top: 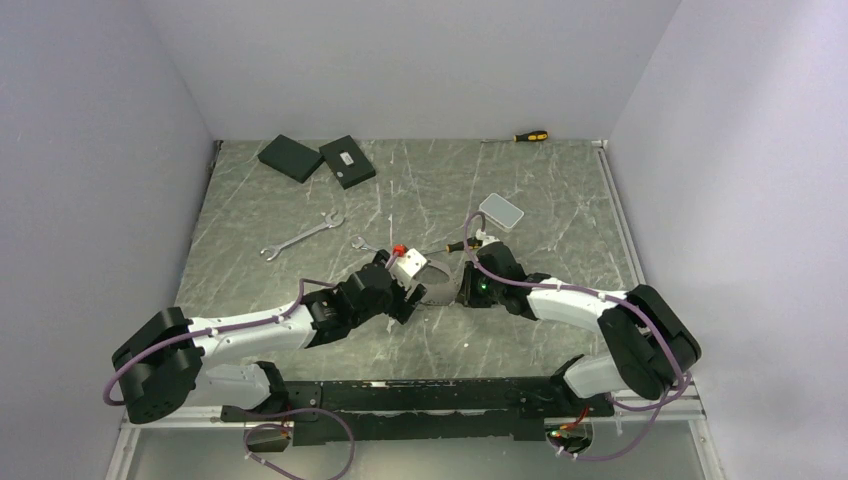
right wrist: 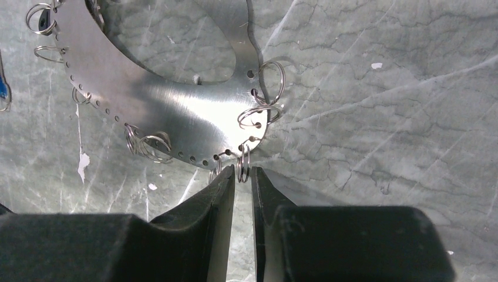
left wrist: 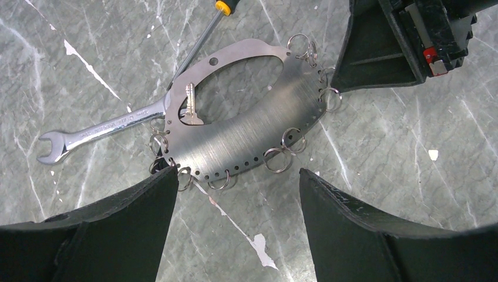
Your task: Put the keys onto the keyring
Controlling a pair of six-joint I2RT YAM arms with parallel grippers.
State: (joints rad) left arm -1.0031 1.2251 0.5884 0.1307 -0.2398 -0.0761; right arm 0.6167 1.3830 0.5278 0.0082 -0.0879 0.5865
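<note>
Right end effector (right wrist: 242, 174) is drawn nearly together at a ring (right wrist: 244, 160), though whether it is clamped cannot be told; the thin ring may be lost, and the plate (right wrist: 176, 111) ahead, with the key (left wrist: 189, 106) inside its opening, dragged.

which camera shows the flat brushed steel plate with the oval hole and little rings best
Left wrist: the whole flat brushed steel plate shows, with its edge rings. Right wrist catches most of it, the far rim cut off; top external shows it small, between the grippers.

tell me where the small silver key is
Left wrist view: the small silver key lies in the oval opening of the steel plate, at its left end, beside the spanner.
</note>
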